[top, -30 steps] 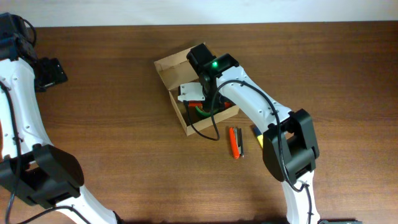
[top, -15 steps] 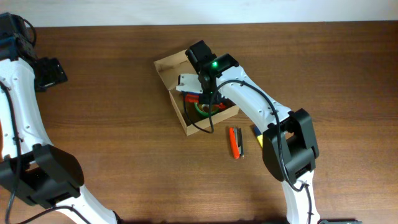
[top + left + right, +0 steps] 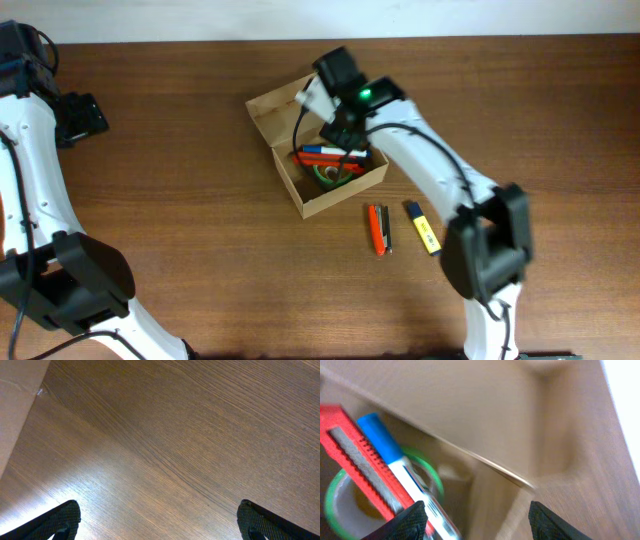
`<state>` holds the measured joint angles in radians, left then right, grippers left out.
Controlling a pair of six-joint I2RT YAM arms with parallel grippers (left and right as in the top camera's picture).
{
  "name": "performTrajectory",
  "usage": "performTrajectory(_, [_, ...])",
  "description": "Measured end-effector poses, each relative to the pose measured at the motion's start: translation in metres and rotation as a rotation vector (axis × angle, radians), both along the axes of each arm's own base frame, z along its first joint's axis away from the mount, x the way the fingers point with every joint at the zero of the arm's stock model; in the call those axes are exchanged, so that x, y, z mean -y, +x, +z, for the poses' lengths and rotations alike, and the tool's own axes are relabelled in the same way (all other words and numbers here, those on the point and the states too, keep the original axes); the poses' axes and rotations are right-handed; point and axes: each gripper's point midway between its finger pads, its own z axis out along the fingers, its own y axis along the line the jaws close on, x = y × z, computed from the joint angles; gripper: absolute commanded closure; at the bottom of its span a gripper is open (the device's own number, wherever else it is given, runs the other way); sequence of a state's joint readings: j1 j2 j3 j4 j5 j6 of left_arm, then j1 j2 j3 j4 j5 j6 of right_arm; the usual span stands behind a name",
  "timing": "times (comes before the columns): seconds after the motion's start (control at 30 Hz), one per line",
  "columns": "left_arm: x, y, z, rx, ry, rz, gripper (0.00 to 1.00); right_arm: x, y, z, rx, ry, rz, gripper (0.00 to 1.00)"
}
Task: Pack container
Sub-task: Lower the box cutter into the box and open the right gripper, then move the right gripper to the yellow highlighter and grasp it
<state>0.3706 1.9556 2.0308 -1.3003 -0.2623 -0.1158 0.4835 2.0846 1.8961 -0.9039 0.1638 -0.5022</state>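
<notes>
Container [image 3: 275,108]: plain tan cardboard box, matte, flap lid folded open at far left, sitting mid-worktop [image 3: 180,200] on dark grained wood. Inside are a green tape roll [image 3: 342,502], a red ridged cutter [image 3: 350,445] and a blue-capped white marker [image 3: 395,457], its print blurred. Right pincer [image 3: 477,521] is open over the box's far corner, holding nothing. Left pincer [image 3: 160,522] is wide open, well apart. Orange cutter [image 3: 377,228] and yellow marker [image 3: 425,225] lie near the box's front wall.

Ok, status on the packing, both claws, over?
Left claw open, idle over the table. Right claw open, empty, over the container. Lid up; red cutter, blue marker, green tape inside. Orange cutter, yellow marker outside; nothing blocking.
</notes>
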Motion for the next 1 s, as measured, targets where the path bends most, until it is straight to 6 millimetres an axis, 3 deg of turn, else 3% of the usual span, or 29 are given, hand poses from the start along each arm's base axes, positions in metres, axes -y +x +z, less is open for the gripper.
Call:
performTrajectory(0.2, [0.0,0.0,0.0,0.0,0.0,0.0,0.0,0.037,-0.008,0.111,0.176,0.188,-0.169,0.34])
performTrajectory(0.27, [0.0,0.0,0.0,0.0,0.0,0.0,0.0,0.058,-0.02,0.13,0.174,0.226,-0.249,0.36])
performTrajectory(0.33, [0.0,0.0,0.0,0.0,0.0,0.0,0.0,0.084,-0.03,0.133,0.135,0.24,-0.352,0.39])
performTrajectory(0.43, [0.0,0.0,0.0,0.0,0.0,0.0,0.0,0.118,-0.039,0.116,0.057,0.237,-0.502,0.41])
performTrajectory(0.6, [0.0,0.0,0.0,0.0,0.0,0.0,0.0,0.159,-0.06,0.056,-0.077,0.209,-0.696,0.41])
performTrajectory(0.73, [0.0,0.0,0.0,0.0,0.001,0.0,0.0,0.169,-0.1,0.009,-0.158,0.178,-0.751,0.4])
performTrajectory(0.97, [0.0,0.0,0.0,0.0,0.0,0.0,0.0,0.178,-0.17,-0.034,-0.237,0.19,-0.833,0.39])
performTrajectory(1.0, [0.0,0.0,0.0,0.0,0.0,0.0,0.0,0.178,-0.176,-0.04,-0.252,0.194,-0.845,0.35])
